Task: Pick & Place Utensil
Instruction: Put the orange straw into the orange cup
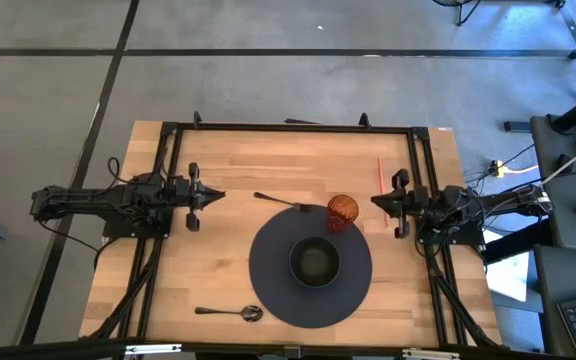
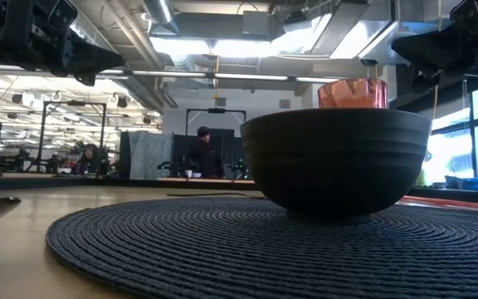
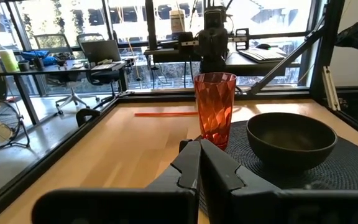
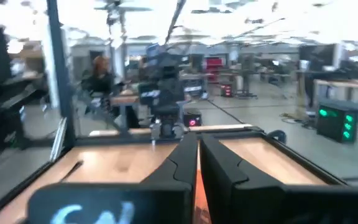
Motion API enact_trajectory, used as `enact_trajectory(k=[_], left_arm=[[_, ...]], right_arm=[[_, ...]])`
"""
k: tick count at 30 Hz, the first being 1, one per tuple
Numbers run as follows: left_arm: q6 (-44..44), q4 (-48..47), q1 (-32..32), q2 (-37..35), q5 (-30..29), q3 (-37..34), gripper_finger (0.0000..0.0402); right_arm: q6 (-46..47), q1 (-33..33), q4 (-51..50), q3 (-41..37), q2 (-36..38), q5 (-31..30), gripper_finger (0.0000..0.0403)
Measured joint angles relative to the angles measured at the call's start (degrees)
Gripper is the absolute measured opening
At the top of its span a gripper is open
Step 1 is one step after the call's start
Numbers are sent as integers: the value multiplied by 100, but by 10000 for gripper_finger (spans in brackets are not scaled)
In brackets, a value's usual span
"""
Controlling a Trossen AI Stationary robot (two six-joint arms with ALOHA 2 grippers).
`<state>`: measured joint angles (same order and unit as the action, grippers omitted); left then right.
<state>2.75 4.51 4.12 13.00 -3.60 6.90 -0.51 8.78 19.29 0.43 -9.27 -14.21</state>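
Centrally, bowl (image 1: 314, 262) on mat (image 1: 268, 285), cup (image 1: 342, 211) beside; left claw (image 1: 216, 196), right claw (image 1: 376, 201) clenched, nothing held.

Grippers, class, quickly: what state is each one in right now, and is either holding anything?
Left gripper: closed, holding nothing, hanging over the table's left side.
Right gripper: closed, holding nothing, beside the orange cup.

Left gripper (image 1: 217, 196) and right gripper (image 1: 375, 200) hover closed, facing each other.
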Motion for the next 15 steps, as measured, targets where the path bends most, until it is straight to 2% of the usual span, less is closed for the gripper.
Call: enact_trajectory(k=[2,5,10,15], left_arm=[[19,0,0,1,-2,0,6],[54,0,0,-1,-24,0,6],[2,-1,1,-1,-151,0,6],[-47,-3,2,-1,-142,0,6]], right_arm=[[245,0,-258,166,-2,-423,16],[296,-5,-1512,808,-200,-814,5],[695,-5,-2821,1959,-999,-1836,8],[2071,-128,-5227,3399,-2064,-2457,3]])
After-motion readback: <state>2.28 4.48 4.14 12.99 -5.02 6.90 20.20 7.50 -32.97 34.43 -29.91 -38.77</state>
